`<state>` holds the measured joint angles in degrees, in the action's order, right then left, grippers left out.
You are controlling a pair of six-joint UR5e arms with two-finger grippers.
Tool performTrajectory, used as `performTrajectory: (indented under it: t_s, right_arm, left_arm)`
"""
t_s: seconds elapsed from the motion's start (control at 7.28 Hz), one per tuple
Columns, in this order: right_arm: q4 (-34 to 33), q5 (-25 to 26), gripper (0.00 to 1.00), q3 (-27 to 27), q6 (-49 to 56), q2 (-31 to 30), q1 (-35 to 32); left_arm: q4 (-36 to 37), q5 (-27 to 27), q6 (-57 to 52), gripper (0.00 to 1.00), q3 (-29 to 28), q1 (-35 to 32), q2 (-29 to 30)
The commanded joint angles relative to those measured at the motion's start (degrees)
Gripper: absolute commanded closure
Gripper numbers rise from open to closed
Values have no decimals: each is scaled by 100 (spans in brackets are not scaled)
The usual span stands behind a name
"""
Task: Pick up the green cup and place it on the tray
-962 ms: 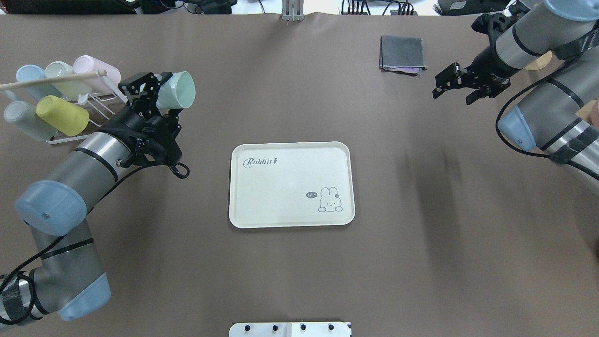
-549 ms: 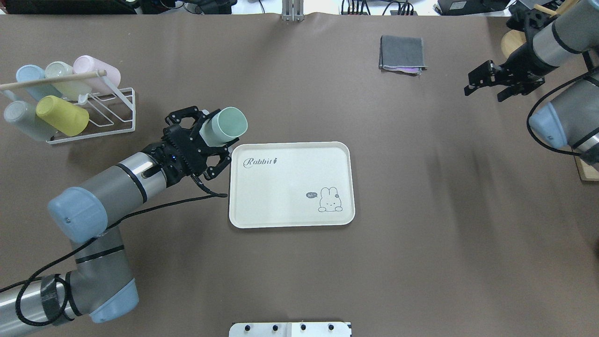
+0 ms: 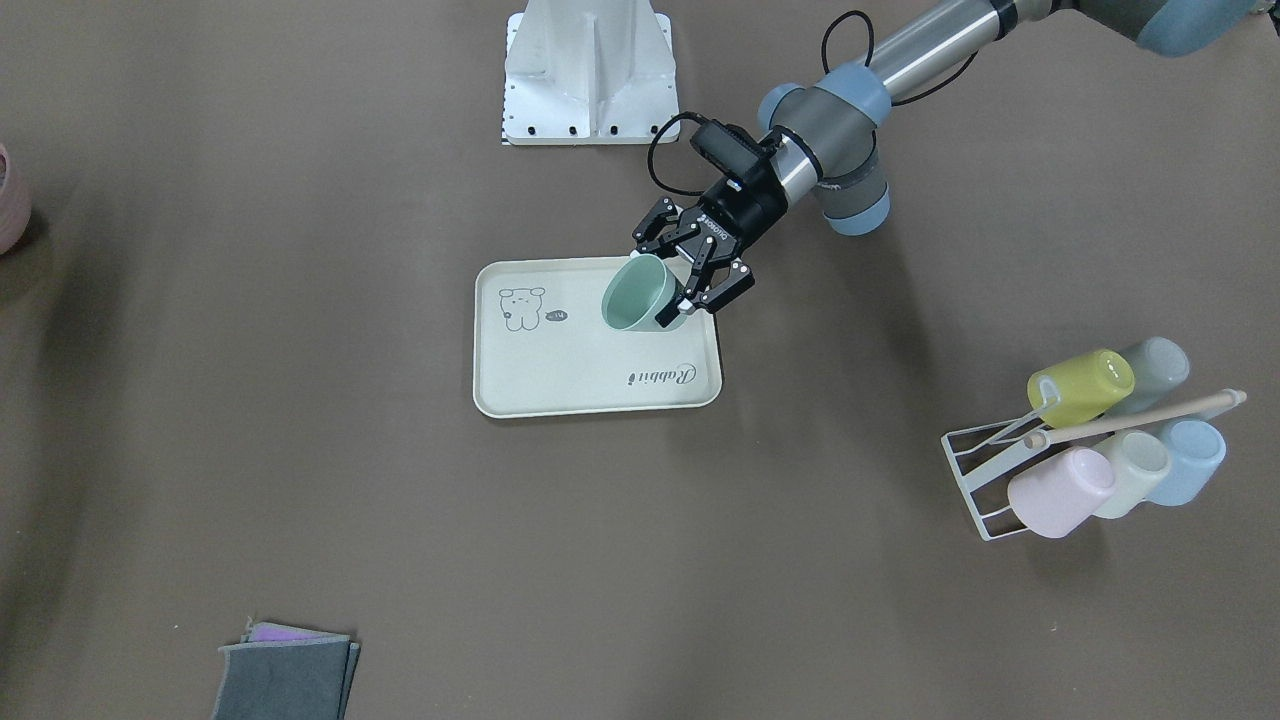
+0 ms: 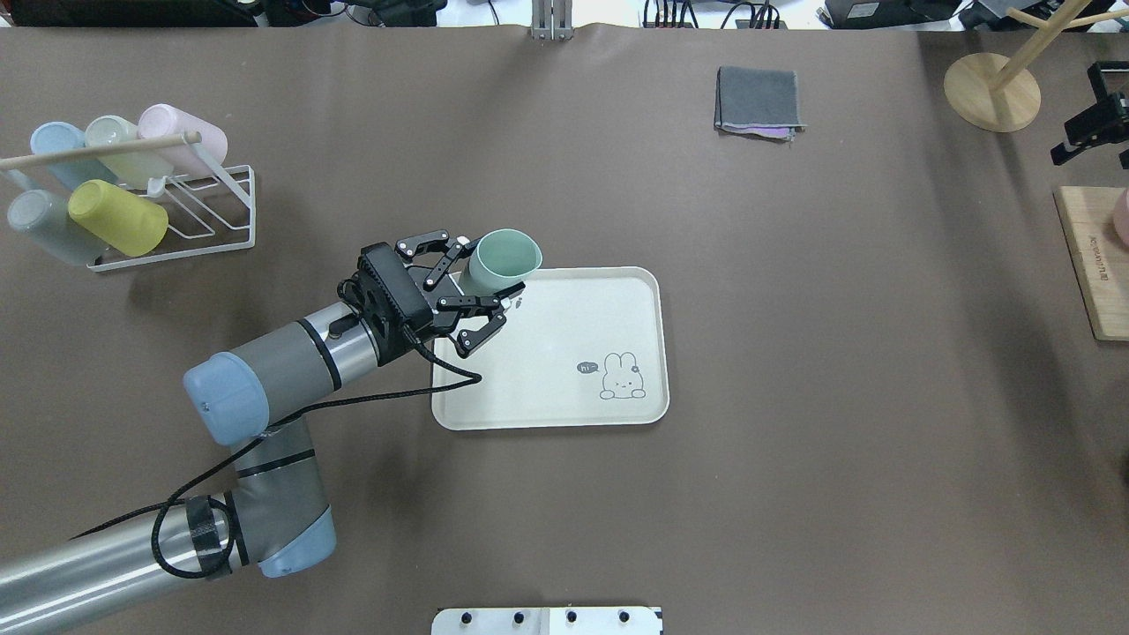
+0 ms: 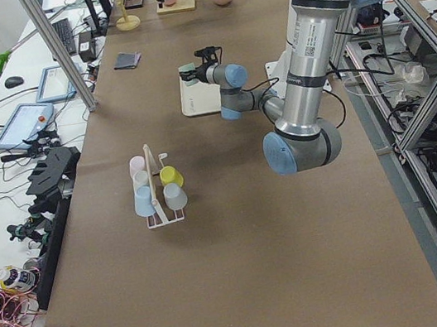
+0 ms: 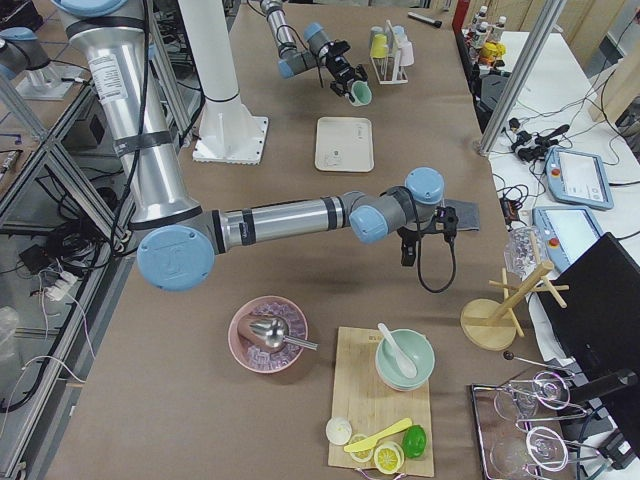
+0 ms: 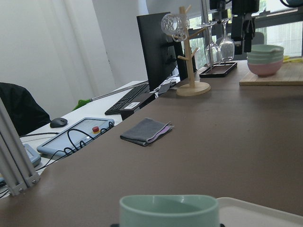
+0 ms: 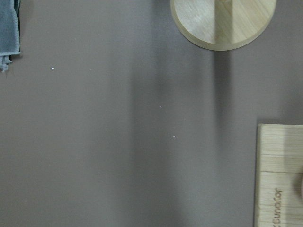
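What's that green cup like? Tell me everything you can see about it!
The green cup is a small mint tumbler with no handle, plastic-looking, teal inside and empty. It is tilted, mouth away from the arm, over a corner of the tray. The left gripper holds it, jaws shut on its sides. Whether it touches the tray is unclear.

Mint green cup (image 4: 504, 256); cream, bunny-printed tray (image 4: 564, 339).

My right gripper (image 4: 1087, 132), by the tabletop's right edge, is cut off by the overhead picture's border, but its jaws stand wide open. My left wrist camera shows only the rim of the small mint-green plastic cup (image 7: 169, 210). From overhead, my left gripper (image 4: 483, 275) hides most of the lettering on the cream rectangular tray (image 4: 564, 353).
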<state>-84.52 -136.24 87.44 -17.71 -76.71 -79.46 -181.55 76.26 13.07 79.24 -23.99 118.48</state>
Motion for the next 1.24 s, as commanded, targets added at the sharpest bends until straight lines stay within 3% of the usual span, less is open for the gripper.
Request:
performTrajectory:
  t_s: [0.0,0.14,0.41,0.69,0.82,1.1]
  right_arm:
    - [-1315,544,0,840,969,-246,-226]
    - [-1652,546,0,1088,971,-396,-341]
    - [-1585,563,0,1179,1372,-826,-351]
    - [-1585,747,0,917,2129,-889,-421]
    - [-1567,731,0,715,2114,-881,-430]
    - [-1077,731,0,415,2062,-907,-430]
  left_arm:
    - [-617,38,38,95,-890,26,359]
    - [-618,73,47,96,-1102,53,578]
    - [-609,546,519,96,-1253,79,773]
    - [-601,889,757,98,-1262,79,782]
    - [-609,1230,907,98,-1262,70,774]
    - [-583,1348,987,98,-1367,79,852]
